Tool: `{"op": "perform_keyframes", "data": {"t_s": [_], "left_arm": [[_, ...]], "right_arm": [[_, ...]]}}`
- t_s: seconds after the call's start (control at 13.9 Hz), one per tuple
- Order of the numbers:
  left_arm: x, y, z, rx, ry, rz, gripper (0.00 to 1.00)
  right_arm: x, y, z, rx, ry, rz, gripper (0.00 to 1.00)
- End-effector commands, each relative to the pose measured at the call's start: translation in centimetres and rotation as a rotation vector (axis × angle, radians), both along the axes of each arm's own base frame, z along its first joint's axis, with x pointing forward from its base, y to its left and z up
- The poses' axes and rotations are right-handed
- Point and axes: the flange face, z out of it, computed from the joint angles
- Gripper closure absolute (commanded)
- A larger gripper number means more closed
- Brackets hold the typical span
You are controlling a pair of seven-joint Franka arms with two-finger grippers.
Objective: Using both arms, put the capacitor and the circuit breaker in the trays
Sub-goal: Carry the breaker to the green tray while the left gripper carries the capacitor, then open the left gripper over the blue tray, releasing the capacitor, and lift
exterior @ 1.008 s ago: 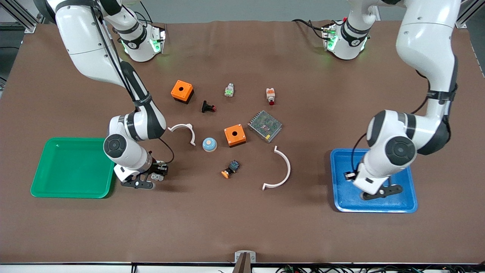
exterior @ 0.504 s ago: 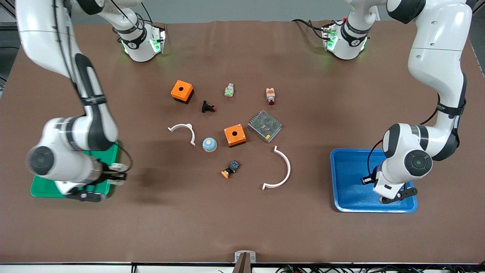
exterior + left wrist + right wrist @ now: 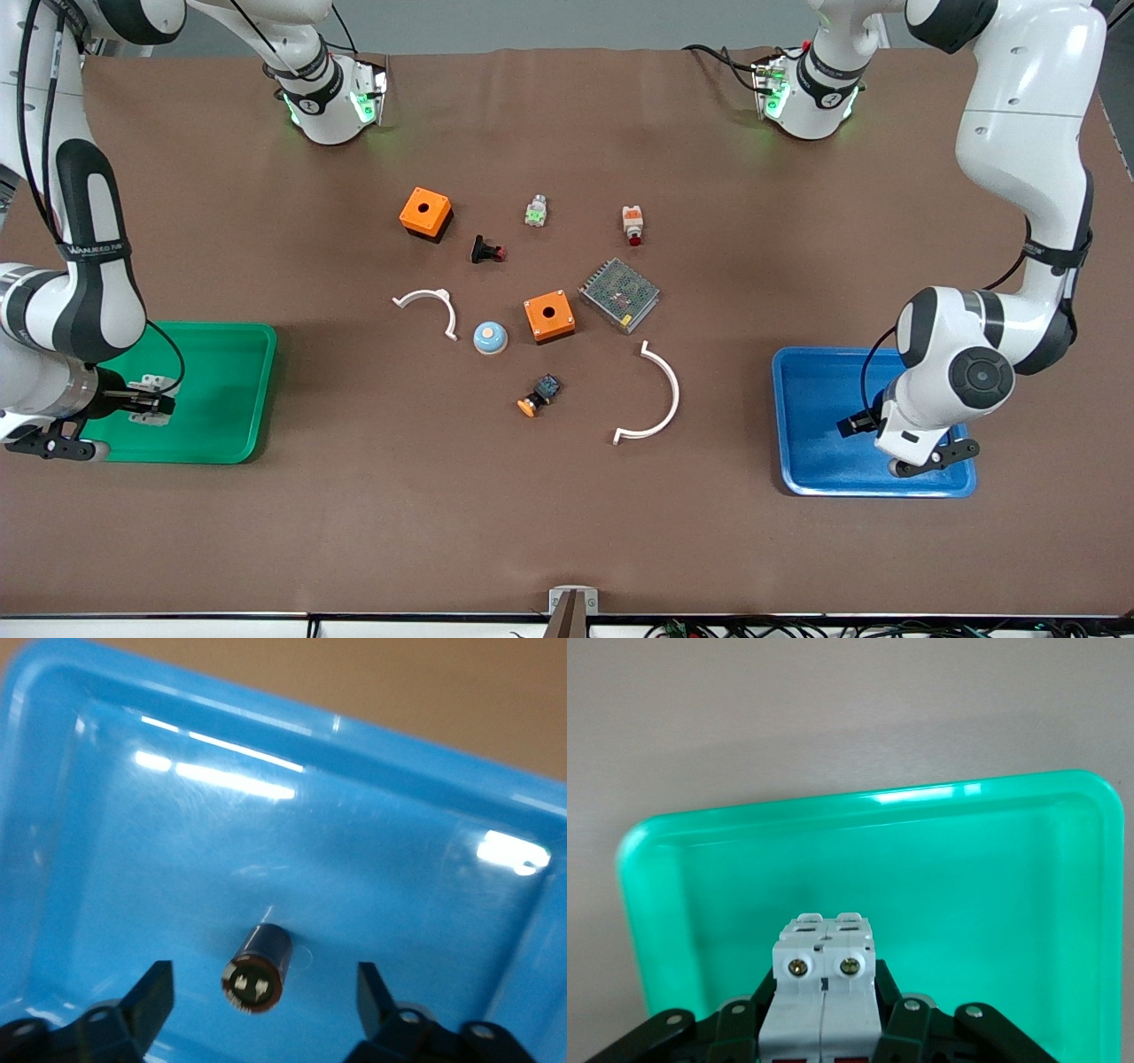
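The capacitor (image 3: pixel 257 966), a tiny black cylinder, lies on its side on the floor of the blue tray (image 3: pixel 177 859). My left gripper (image 3: pixel 263 988) is open just above it, with one finger on each side and neither touching it. In the front view my left gripper (image 3: pixel 858 424) is low over the blue tray (image 3: pixel 815 372), and the capacitor is hidden there. My right gripper (image 3: pixel 824 1014) is shut on the white-grey circuit breaker (image 3: pixel 824 988) and holds it over the green tray (image 3: pixel 966 886). In the front view my right gripper (image 3: pixel 146 403) and the circuit breaker (image 3: pixel 151 390) are over the green tray (image 3: pixel 221 381).
In the middle of the table lie two orange boxes (image 3: pixel 425 213) (image 3: pixel 548 315), a metal mesh unit (image 3: pixel 619 294), two white curved pieces (image 3: pixel 432 306) (image 3: pixel 656 394), a blue dome (image 3: pixel 489 337), a black push-button (image 3: pixel 485 251), a black-and-blue button (image 3: pixel 539 394) and two small switches (image 3: pixel 535 211) (image 3: pixel 632 223).
My right arm has swung from the table beside the green tray to over that tray, carrying the circuit breaker. My left gripper has shifted a little over the blue tray.
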Motion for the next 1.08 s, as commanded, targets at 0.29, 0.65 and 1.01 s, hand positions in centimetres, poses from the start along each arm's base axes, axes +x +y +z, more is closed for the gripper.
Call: {"op": "perform_keyframes", "data": {"t_s": [0.29, 0.65, 1.01], "left_arm": [[-2.9, -1.0, 18.1, 0.073, -0.026, -0.065, 0.00], [-7.6, -0.2, 28.2, 0.106, 0.015, -0.200, 0.00], [-12.7, 1.1, 36.0, 0.051, 0.032, -0.245, 0.00]], "right_arm": [[-2.4, -1.4, -5.5, -0.002, -0.019, 0.069, 1.00], [-2.9, -1.7, -7.2, -0.009, -0.041, 0.127, 0.99], [-2.7, -1.5, -6.8, -0.005, -0.043, 0.126, 0.00]]}}
